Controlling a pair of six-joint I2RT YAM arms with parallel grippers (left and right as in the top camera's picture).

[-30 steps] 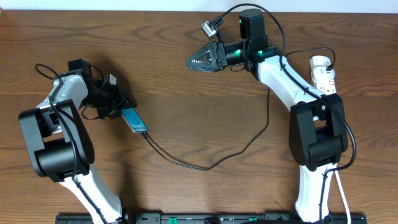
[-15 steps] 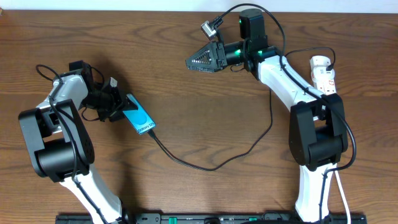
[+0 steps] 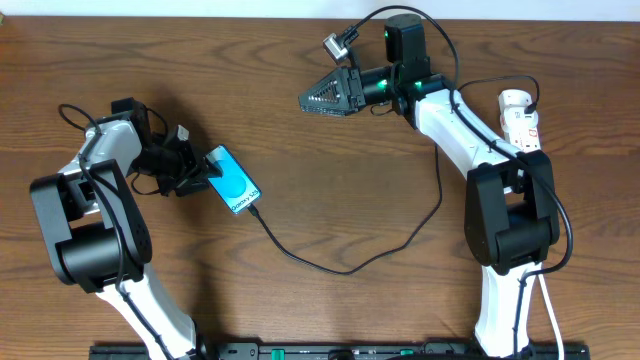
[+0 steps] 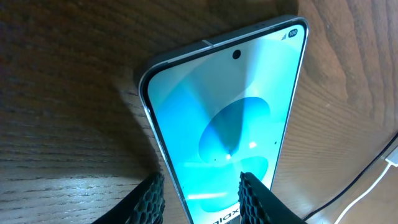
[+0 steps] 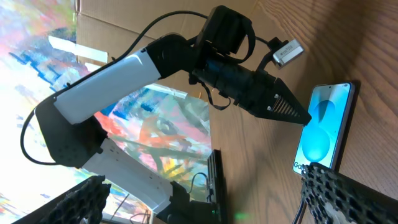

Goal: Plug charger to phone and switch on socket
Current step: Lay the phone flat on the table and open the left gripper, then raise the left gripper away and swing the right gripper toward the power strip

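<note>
The phone [image 3: 235,182] lies face up on the wooden table, its cyan screen lit. It fills the left wrist view [image 4: 230,124] and shows in the right wrist view [image 5: 326,124]. My left gripper [image 3: 200,170] is at its upper left end. Its fingers [image 4: 202,196] are apart, the right one over the screen, with wood showing between the left one and the phone's edge. The charger cable [image 3: 345,268] meets the phone's lower right end and loops right, up toward the socket [image 3: 520,120], a white strip partly behind my right arm. My right gripper [image 3: 322,97] is wide open in the air [image 5: 204,177].
The left arm's base [image 3: 226,351] stands at the left and the right arm's base [image 3: 510,235] at the right. A black rail [image 3: 320,352] runs along the front edge. Thick robot cables hang around the right arm.
The phone has gone from being tilted to lying flat, screen up, and has shifted a little to the right. The cable loop moved with it. The right arm has not moved.
</note>
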